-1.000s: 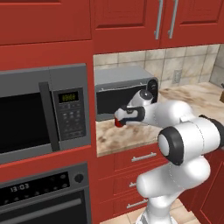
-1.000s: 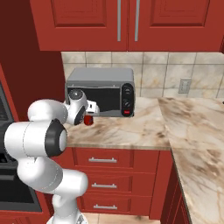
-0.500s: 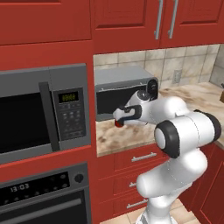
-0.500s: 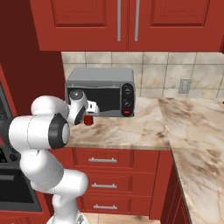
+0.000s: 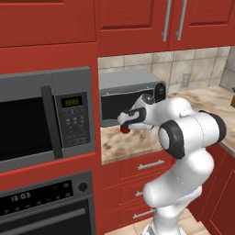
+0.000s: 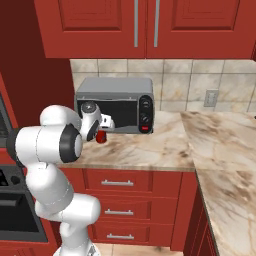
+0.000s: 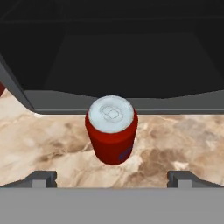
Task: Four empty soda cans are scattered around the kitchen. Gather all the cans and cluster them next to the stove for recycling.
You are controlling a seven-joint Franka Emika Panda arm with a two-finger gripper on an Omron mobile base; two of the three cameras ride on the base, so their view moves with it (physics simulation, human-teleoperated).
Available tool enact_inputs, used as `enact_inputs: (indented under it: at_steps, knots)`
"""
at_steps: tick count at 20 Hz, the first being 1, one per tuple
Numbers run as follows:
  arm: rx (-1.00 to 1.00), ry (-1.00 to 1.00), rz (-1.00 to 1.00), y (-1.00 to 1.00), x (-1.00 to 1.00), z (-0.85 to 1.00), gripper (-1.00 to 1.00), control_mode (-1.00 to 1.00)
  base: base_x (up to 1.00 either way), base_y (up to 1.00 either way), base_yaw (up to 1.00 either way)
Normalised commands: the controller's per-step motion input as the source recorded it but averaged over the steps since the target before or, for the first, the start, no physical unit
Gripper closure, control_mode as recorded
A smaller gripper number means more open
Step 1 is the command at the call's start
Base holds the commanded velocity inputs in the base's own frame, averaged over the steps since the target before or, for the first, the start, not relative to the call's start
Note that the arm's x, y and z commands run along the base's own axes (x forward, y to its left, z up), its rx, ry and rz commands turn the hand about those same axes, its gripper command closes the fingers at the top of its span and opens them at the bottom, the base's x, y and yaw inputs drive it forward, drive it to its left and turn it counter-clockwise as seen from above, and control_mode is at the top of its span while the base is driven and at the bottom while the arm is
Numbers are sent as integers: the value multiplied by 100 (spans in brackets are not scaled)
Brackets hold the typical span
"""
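Observation:
One red soda can (image 7: 111,131) with a silvery top stands upright on the beige marbled counter, just in front of a grey countertop oven. My gripper (image 7: 111,177) is open, its two dark fingertips (image 7: 41,177) spread wide on either side of the can and short of it, not touching. From the base views the gripper (image 5: 126,120) hovers just above and beside the can (image 5: 125,130), near the counter's left end, and the can (image 6: 101,137) peeks out under the hand (image 6: 104,125). The stove is out of view.
The grey countertop oven (image 6: 115,102) stands right behind the can. A tall red cabinet holds a built-in microwave (image 5: 46,114) and a black wall oven (image 5: 41,202), bounding the counter (image 6: 150,147) on the left. Red upper cabinets (image 6: 145,25) hang overhead.
The arm's elbow has swung a little to the left and up. The gripper has barely shifted and stays open by the can, which has not moved.

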Motion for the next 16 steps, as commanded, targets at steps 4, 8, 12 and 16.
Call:
enact_inputs:
  at_steps: [4, 8, 12, 16]
  knots:
    - [0, 0, 0, 0, 19, -10, -100, -100, 0, 0, 0]
    - [0, 0, 0, 0, 19, -15, -100, -100, 0, 0, 0]
    - [0, 0, 0, 1, 22, -13, -100, -100, 0, 0, 0]
    - [0, 0, 0, 0, 16, -7, -100, -100, 0, 0, 0]
